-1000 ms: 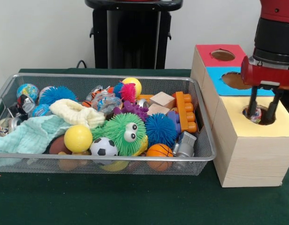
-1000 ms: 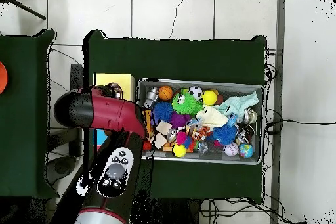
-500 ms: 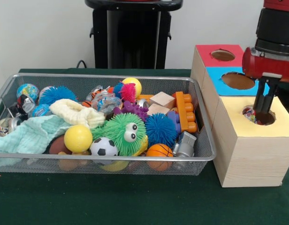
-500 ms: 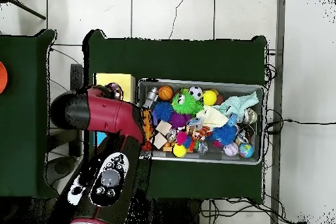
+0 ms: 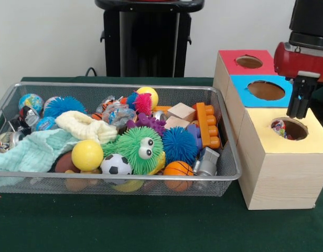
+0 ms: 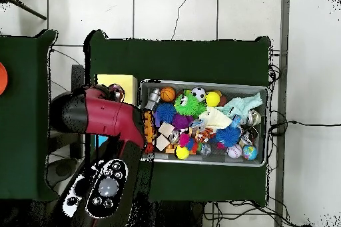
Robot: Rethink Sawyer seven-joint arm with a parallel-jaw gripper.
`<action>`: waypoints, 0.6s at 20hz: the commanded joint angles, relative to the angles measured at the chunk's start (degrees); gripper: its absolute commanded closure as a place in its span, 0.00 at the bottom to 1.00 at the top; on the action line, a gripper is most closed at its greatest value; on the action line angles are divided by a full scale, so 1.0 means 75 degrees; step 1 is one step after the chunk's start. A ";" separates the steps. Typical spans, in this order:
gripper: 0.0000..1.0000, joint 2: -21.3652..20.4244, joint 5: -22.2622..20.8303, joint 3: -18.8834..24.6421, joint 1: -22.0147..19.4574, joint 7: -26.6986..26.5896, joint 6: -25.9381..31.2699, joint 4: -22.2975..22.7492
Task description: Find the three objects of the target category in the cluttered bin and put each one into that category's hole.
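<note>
A wooden box at the right has three tops with holes: red (image 5: 235,63), blue (image 5: 246,97) and yellow (image 5: 303,144). A small patterned ball (image 5: 278,126) lies inside the yellow top's hole, at its left rim. My gripper (image 5: 298,116) hangs just above that hole's right side, shut and with nothing in it. The wire bin (image 5: 114,181) at the left holds a yellow ball (image 5: 87,155), a soccer ball (image 5: 115,165), a small basketball (image 5: 178,169) and a globe ball (image 5: 30,101) among other toys. In the overhead view the red arm (image 6: 100,114) covers the gripper and most of the box.
The bin also holds spiky rubber balls, a green furry toy with eyes (image 5: 139,147), wooden blocks (image 5: 181,111), an orange brick (image 5: 207,124) and cloths (image 5: 33,149). A black stand (image 5: 146,37) rises behind the table. The bin's right wall stands close to the box.
The gripper has risen out of the yellow hole and shifted slightly right. The small patterned ball that was between its fingers now lies in the hole.
</note>
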 commanded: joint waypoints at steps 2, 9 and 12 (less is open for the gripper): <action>1.00 0.0094 -0.0224 0.0366 -0.0331 0.1289 0.1174 -0.0100; 1.00 0.0380 -0.0250 0.0411 -0.0468 0.1265 0.0857 -0.0133; 1.00 0.0587 -0.0281 0.0402 -0.0510 0.1275 0.0654 -0.0169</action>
